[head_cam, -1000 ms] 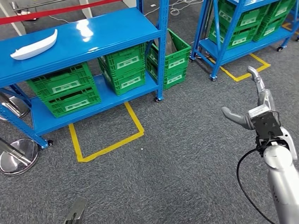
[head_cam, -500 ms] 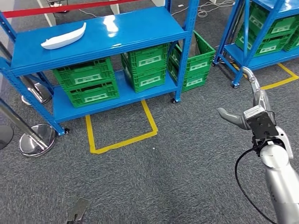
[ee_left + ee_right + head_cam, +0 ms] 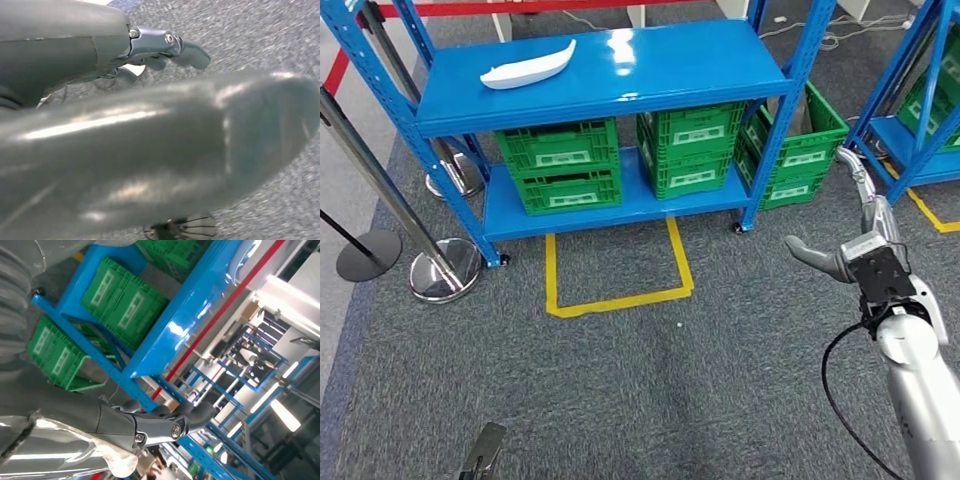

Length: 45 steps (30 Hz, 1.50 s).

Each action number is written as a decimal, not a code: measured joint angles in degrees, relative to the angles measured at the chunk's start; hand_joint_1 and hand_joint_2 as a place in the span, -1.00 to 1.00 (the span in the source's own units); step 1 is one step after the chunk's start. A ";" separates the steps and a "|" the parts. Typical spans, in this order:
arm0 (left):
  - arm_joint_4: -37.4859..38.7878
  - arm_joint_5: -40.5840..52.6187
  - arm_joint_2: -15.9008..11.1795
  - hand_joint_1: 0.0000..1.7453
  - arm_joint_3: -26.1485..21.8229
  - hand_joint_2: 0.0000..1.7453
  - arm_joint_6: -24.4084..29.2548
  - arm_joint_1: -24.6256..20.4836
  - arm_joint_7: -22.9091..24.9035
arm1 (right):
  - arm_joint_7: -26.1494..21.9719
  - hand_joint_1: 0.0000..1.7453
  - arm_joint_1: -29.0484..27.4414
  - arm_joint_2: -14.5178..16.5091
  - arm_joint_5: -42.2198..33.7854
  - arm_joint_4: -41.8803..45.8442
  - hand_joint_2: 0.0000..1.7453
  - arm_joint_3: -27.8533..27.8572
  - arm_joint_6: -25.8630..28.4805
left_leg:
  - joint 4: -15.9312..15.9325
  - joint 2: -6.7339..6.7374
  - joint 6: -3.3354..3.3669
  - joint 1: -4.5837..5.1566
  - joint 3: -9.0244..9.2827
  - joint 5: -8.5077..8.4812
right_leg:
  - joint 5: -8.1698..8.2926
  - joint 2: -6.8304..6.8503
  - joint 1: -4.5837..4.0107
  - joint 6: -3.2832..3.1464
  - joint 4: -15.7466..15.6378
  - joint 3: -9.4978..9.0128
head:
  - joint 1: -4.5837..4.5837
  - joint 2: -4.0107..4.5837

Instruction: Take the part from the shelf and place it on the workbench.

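I saw the white part (image 3: 529, 67) lying on the blue shelf (image 3: 637, 70); crate (image 3: 558, 160) labels were unreadable. My right hand (image 3: 857, 240) hung spread, empty; left hand (image 3: 166, 47) fingers: couldn't tell.

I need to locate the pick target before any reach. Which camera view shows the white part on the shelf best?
The head view: the white part lies whole and unblocked on the blue shelf's top level, toward its left end. The right wrist view catches that shelf from underneath, so the part stays hidden. The left wrist view looks at grey carpet past the left robot hand.
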<state>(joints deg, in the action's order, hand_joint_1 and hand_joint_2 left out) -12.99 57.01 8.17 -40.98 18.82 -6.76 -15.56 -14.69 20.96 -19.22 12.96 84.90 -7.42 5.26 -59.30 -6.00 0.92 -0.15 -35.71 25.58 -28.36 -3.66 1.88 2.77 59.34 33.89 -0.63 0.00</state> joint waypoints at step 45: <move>0.03 -4.44 -1.12 -1.00 -2.93 -1.00 -6.24 1.20 -3.54 | -0.15 -1.00 -2.11 0.02 1.88 0.21 -1.00 -0.41 -0.33 | -5.81 5.22 0.27 0.62 -6.15 5.65 | -5.03 3.39 -0.77 -2.01 -2.46 -9.16 | 0.42 0.02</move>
<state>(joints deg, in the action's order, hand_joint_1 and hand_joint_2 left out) -12.96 52.58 7.06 -43.92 12.58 -5.56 -19.10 -14.84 18.86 -19.21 14.84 85.11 -7.82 4.93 -65.11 -0.79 1.18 0.46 -41.86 31.24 -33.39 -0.26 1.11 0.76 56.87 24.73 -0.22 0.02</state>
